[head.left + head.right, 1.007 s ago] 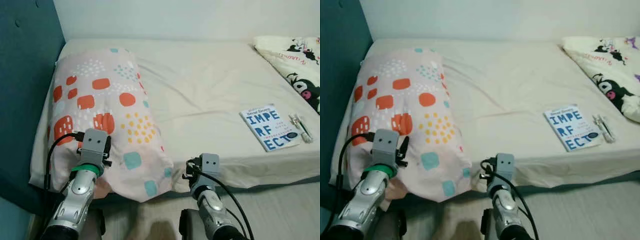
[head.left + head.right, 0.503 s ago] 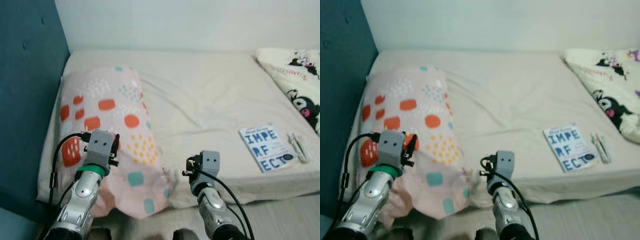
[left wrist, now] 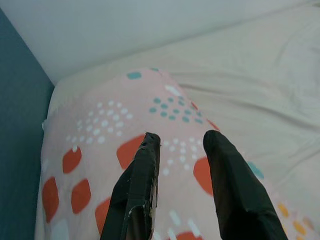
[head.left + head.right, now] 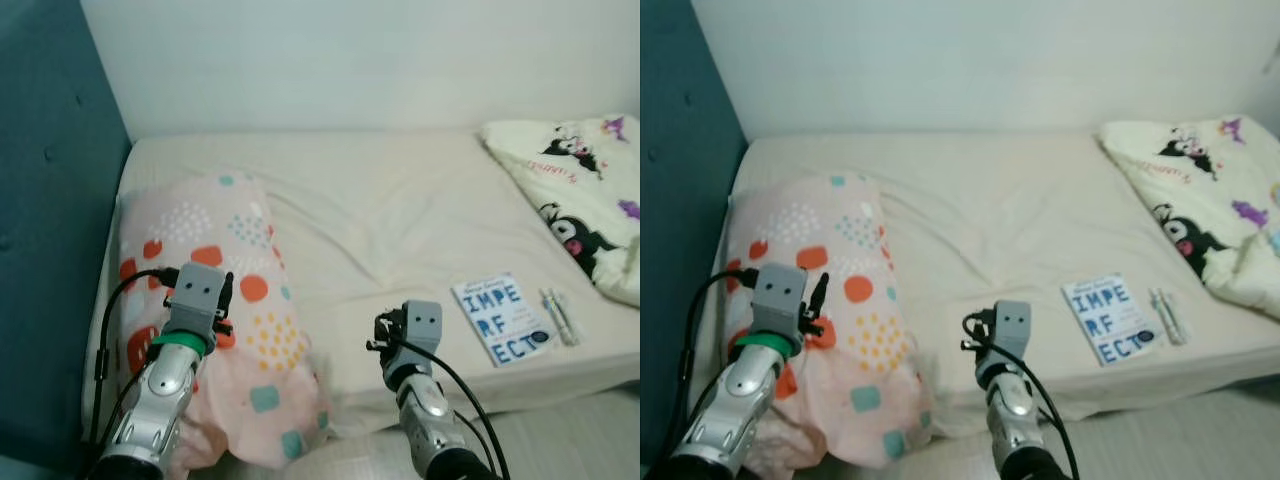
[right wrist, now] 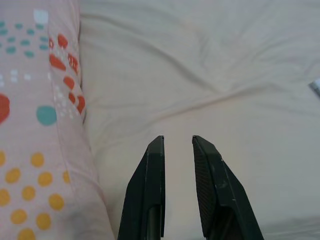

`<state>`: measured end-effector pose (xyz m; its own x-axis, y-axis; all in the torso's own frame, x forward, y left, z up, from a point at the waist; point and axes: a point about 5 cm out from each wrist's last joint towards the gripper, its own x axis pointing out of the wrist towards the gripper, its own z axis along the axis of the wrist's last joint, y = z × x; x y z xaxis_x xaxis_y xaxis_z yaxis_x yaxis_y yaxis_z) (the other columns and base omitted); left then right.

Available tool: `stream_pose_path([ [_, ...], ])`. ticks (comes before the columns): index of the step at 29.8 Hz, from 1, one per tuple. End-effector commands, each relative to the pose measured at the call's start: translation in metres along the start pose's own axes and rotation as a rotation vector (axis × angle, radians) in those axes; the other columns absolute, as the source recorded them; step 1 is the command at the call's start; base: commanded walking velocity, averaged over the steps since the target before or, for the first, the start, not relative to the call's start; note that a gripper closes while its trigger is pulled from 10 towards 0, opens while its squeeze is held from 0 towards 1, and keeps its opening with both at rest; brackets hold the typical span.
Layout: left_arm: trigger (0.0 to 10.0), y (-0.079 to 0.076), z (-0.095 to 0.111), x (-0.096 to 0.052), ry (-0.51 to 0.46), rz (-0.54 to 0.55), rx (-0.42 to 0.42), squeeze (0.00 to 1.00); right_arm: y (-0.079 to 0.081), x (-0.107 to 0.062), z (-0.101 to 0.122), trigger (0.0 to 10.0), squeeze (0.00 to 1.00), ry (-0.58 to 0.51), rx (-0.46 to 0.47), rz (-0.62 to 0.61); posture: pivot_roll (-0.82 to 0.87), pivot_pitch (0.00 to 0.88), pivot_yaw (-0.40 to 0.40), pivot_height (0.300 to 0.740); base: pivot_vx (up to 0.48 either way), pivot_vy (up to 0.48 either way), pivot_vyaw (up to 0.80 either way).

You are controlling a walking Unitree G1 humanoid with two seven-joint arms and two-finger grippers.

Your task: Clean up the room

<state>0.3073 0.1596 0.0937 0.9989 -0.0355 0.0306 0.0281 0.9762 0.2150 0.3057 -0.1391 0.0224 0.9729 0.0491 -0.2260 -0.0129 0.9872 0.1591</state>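
A pink pillow (image 4: 215,285) with orange, teal and yellow patches lies lengthwise along the left side of the cream bed (image 4: 400,215), its near end hanging over the bed's front edge. My left gripper (image 3: 181,137) hovers well above the pillow's middle, open, with nothing between its fingers. My right gripper (image 5: 177,140) hangs over the bare sheet just right of the pillow, its fingers a narrow gap apart and holding nothing. A blue and white book (image 4: 500,320) lies near the bed's front right edge.
A teal padded headboard (image 4: 50,200) stands along the bed's left side and a white wall behind it. Slim pens (image 4: 558,317) lie beside the book. A cream blanket with cartoon prints (image 4: 570,190) is bunched at the right. Pale floor (image 4: 600,420) runs below the bed.
The camera has lifted and pulled back, so more wall and less floor show. Both arms have risen with it. The pillow, book and blanket stay in place on the bed.
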Motion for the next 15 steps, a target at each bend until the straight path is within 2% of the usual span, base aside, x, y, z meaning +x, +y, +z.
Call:
stream_pose_path([
  [1, 10.0, -0.002, -0.008, -0.003, 0.033, 0.002, -0.002, 0.00, -0.002, -0.003, -0.006, 10.0, 0.00, 0.015, 0.004, -0.012, 0.07, 0.000, -0.017, 0.736, 0.000, 0.000, 0.00],
  [15, 10.0, 0.004, -0.020, -0.007, 0.092, 0.084, -0.064, 0.00, 0.001, -0.004, -0.012, 10.0, 0.00, 0.061, -0.009, 0.000, 0.07, 0.000, -0.031, 0.740, 0.000, 0.000, 0.00],
])
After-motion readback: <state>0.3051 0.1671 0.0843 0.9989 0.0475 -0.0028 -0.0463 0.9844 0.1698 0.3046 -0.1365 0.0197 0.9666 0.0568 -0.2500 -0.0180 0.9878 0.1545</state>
